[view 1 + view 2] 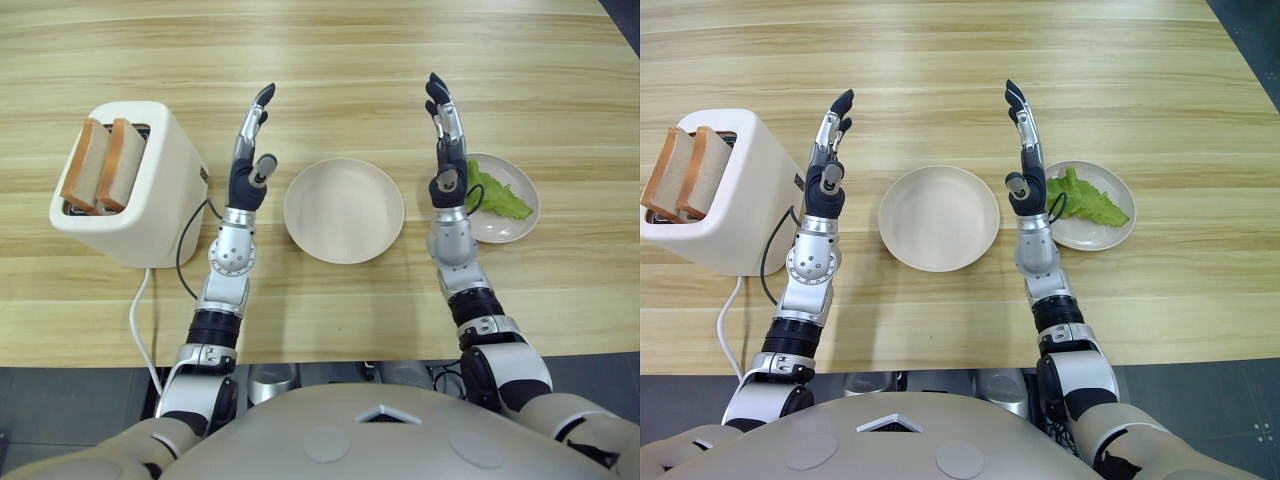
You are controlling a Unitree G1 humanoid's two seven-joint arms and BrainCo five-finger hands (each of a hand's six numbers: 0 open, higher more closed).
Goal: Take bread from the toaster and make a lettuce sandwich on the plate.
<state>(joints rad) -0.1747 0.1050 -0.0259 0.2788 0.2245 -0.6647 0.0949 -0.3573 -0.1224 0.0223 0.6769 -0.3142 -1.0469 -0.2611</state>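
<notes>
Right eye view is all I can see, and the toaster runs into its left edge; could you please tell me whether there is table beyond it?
Observer: Yes; in the left eye view the toaster stands whole, with the wooden table showing beyond its left side.
Operator: Thank you. And how does the outer bread slice sit?
Observer: The left slice shows complete there, standing in its slot beside the second slice.
</notes>
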